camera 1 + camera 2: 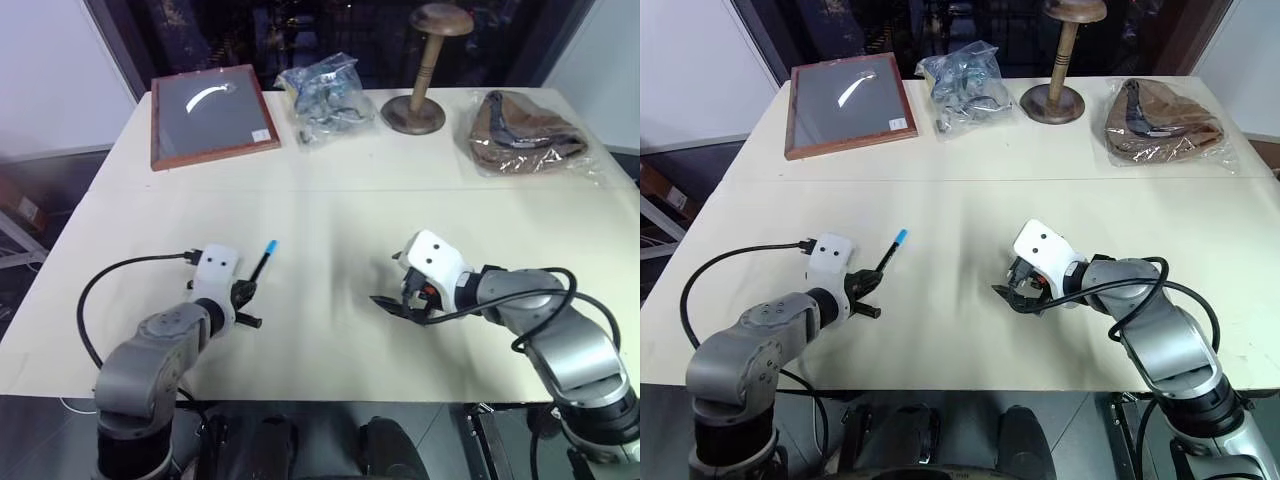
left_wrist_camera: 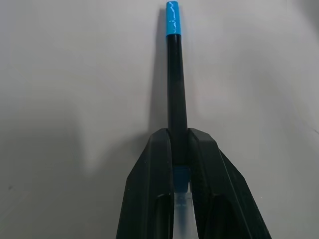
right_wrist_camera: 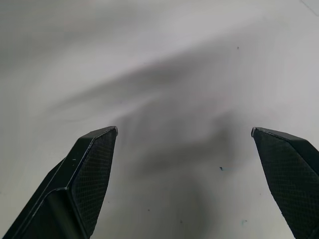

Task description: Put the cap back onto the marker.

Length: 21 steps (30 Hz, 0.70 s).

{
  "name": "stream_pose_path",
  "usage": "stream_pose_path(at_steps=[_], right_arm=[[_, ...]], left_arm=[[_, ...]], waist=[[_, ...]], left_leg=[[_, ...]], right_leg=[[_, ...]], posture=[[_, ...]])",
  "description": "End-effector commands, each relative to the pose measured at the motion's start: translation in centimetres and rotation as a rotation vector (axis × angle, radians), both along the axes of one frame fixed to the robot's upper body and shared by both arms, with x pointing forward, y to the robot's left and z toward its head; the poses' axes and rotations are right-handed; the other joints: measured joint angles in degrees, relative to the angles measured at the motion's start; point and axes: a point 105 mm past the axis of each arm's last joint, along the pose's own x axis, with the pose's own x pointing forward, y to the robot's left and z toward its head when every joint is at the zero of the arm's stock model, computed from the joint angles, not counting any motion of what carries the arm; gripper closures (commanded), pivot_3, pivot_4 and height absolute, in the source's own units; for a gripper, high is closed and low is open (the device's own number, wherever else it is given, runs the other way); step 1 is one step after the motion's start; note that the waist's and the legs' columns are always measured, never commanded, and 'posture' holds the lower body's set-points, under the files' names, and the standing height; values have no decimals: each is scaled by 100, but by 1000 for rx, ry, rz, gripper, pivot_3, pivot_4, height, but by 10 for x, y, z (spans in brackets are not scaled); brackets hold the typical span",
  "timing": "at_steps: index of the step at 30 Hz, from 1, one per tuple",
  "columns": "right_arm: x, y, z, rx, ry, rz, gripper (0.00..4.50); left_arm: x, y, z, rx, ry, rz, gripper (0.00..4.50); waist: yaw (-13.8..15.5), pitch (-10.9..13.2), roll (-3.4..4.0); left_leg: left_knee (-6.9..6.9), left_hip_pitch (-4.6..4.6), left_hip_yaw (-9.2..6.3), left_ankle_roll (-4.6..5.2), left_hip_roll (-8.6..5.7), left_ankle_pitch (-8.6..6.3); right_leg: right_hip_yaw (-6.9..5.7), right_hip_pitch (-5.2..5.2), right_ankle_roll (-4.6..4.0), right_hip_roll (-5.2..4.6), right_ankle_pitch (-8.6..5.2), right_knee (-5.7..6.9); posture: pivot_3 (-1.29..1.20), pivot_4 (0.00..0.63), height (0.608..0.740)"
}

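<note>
My left gripper (image 1: 246,292) is shut on the black marker (image 2: 176,89) near its back end. The marker sticks out forward past the fingertips, just above the table (image 1: 330,200). The bright blue cap (image 2: 171,17) sits on the marker's far tip (image 1: 271,246). A pale blue section of the marker shows between the left fingers (image 2: 154,179). To the right, my right gripper (image 1: 400,303) hangs low over the table. Its fingers (image 3: 94,164) are spread wide open with nothing between them, and bare tabletop lies below.
Along the table's far edge stand a wood-framed dark board (image 1: 212,113), a clear bag of small parts (image 1: 325,90), a wooden stand (image 1: 420,70) and a brown bundle in plastic (image 1: 525,130). A black cable (image 1: 100,290) loops left of my left arm.
</note>
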Motion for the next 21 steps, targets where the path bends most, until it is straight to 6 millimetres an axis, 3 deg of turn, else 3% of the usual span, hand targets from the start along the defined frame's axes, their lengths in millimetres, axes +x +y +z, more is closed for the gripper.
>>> stream_pose_path(at_steps=[1, 8, 17, 21], right_arm=[[-4, 4, 8, -1, -36, 27, 35], [-3, 4, 9, -7, -38, 35, 35], [-2, 3, 12, -4, -40, 41, 0], [-3, 1, 17, 7, -33, 60, 0]], left_arm=[[-4, 4, 1, 9, -17, 47, 4500], [-8, 2, -8, -1, -2, 57, 4500], [-8, -3, -4, -31, -27, 30, 166], [-10, 3, 6, -28, -81, 44, 25]], waist=[[11, 0, 0], [15, -1, -1], [16, -1, -2], [16, -1, -2]], left_leg=[[1, 0, 1, 0, 0, 0], [0, 2, 3, 0, 0, 0], [0, 2, 4, 0, 0, 0], [-1, 2, 3, 0, 0, 0]], right_leg=[[1, 0, 0, 0, 0, 0], [3, 1, 0, -1, 0, -4], [3, 2, 0, -1, 0, -5], [3, 2, 0, -1, 0, -6]], posture=[[0, 150, 740], [0, 150, 740], [0, 150, 740], [0, 150, 740]])
